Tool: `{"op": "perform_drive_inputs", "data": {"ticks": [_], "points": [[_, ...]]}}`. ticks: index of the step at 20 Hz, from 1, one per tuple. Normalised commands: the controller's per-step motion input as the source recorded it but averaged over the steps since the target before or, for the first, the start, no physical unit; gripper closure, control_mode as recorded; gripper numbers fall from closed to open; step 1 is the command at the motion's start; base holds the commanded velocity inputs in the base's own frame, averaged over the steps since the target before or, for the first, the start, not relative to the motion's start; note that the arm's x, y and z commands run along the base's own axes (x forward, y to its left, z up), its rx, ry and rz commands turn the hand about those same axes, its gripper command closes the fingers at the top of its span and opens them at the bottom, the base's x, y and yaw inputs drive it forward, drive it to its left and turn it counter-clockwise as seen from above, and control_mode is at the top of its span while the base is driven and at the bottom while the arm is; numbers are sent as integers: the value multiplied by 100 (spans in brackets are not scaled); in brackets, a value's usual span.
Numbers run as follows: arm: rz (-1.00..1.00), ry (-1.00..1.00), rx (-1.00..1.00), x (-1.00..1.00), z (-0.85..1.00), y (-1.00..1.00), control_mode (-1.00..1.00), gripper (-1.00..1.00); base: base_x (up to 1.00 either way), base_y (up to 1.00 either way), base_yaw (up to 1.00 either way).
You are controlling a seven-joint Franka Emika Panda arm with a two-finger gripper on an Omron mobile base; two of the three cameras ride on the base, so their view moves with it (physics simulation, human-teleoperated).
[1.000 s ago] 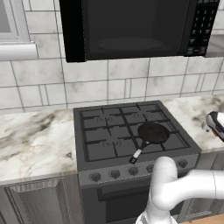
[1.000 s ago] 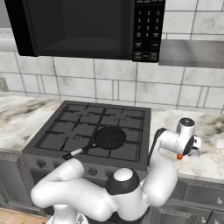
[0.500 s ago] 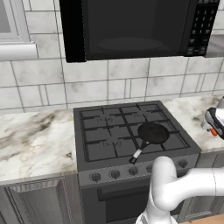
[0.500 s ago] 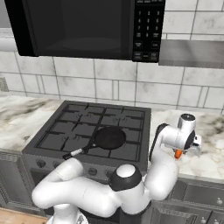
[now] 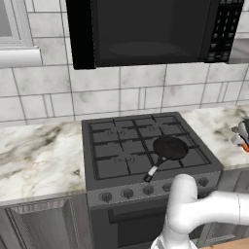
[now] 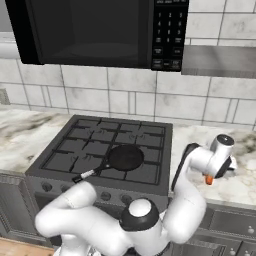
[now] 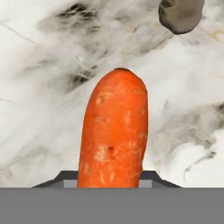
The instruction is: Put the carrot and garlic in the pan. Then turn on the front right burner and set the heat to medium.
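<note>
Nothing in the pan yet: gripper pinches the carrot over the counter right of the stove, garlic lies nearby, burner untouched, so everything remains.

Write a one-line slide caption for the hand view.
Gripper closed on the carrot above the marble counter, with the garlic lying just beyond.

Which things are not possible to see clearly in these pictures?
- Hand fingers: in the hand view only small parts of them show.
- Garlic: top edge of the hand view cuts it.
- Carrot's lower end: hidden at the bottom of the hand view.
- Stove knobs: too small to read in the left base view.
</note>
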Motion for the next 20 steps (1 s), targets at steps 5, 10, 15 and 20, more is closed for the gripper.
{"op": "perform_drive_inputs", "data": {"ticks": [5, 10, 15, 20], "points": [[33, -51, -15, -73, 0, 50, -100, 100, 0, 0, 0], [35, -48, -26, -51, 0, 75, -100, 100, 0, 0, 0], [34, -35, -20, -14, 18, 78, -100, 100, 0, 0, 0], [31, -11, -13, 0, 40, 53, -100, 100, 0, 0, 0]]}}
